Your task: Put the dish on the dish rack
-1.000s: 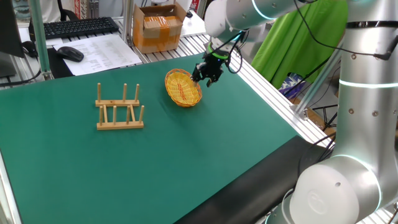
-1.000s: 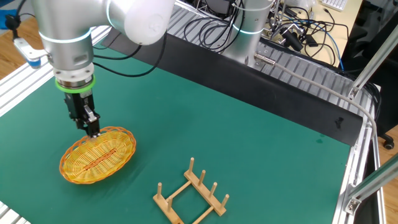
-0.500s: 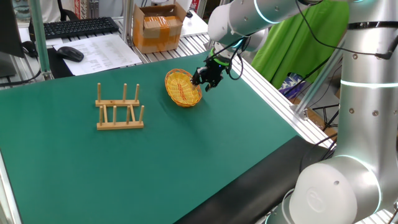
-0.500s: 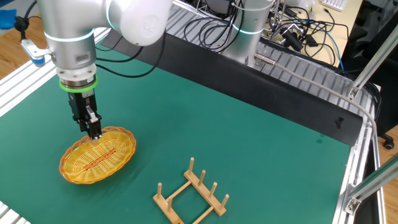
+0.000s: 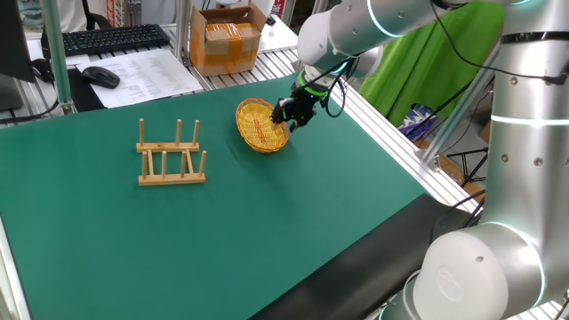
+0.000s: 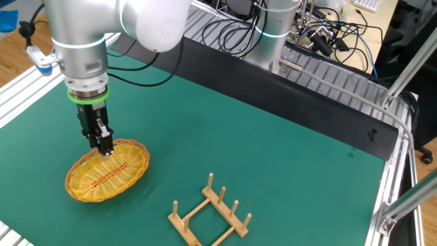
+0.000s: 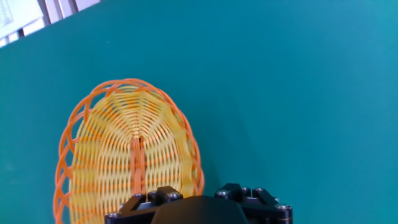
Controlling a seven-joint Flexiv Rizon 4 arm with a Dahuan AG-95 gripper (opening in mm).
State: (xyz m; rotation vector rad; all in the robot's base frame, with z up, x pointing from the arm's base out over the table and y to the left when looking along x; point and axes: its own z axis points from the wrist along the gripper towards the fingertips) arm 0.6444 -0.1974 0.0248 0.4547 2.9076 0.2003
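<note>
The dish is a yellow-orange woven plate lying on the green mat, right of the dish rack. My gripper is at the dish's right rim, pointing down at it. In the other fixed view the gripper stands on the far rim of the dish, with the rack at the front right. In the hand view the dish fills the left, and its rim runs between the two finger blocks of the gripper. The jaws stand a little apart astride the rim; the fingertips are hidden.
A cardboard box, a keyboard and a mouse lie beyond the mat's far edge. An aluminium rail borders the mat on the right. Cables lie behind the mat in the other fixed view.
The gripper has moved down and slightly sideways onto the dish's rim. The dish and the rack have not moved.
</note>
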